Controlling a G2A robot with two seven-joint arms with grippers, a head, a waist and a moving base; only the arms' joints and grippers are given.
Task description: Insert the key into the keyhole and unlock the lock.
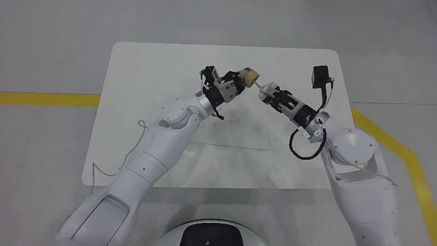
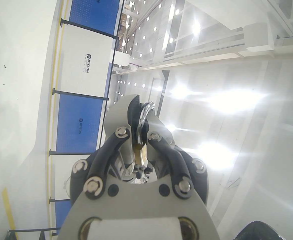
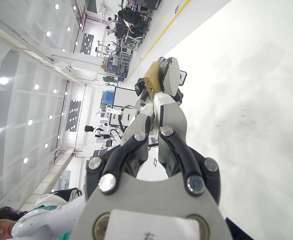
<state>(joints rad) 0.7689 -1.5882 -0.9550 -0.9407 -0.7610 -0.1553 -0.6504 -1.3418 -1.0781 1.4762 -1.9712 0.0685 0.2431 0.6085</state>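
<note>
Well, pinched lock (image 3: 152, 77) in left claw (image 2: 144, 113), key (image 3: 151, 92) in right claw (image 3: 156, 104); judged both stiff, light, slick; held key by head.

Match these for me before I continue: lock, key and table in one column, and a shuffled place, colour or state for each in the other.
Column one:
1. lock
2. key
3. table

Column two:
A. white, lying beneath both arms
B. brass, clamped in the left gripper above the table
C. pinched in the right gripper, tip at the lock's end face

Pairs: 1-B, 2-C, 3-A. I cannot tell whether the key has gone into the keyhole.
</note>
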